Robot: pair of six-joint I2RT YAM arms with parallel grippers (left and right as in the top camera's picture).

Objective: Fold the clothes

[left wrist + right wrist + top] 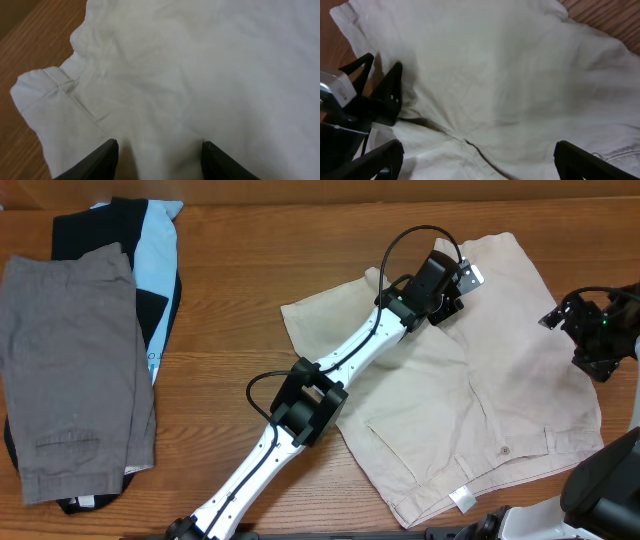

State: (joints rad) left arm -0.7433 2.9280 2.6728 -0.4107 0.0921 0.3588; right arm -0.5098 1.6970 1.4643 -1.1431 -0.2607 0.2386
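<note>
The cream shorts (470, 400) lie spread flat on the table at centre right, waistband and a small white label (462, 500) toward the front. My left gripper (450, 285) hovers over the shorts' far leg hem, open and empty; its wrist view shows the hem corner (47, 92) and cloth between the fingers (159, 150). My right gripper (585, 330) is at the shorts' right edge, open and empty; its wrist view (475, 160) looks across the cloth (510, 75) at the left gripper (375, 95).
Grey shorts (70, 370) lie on a black and light-blue garment (150, 255) at the table's left side. The left arm (320, 390) stretches diagonally from the front edge over the shorts' left leg.
</note>
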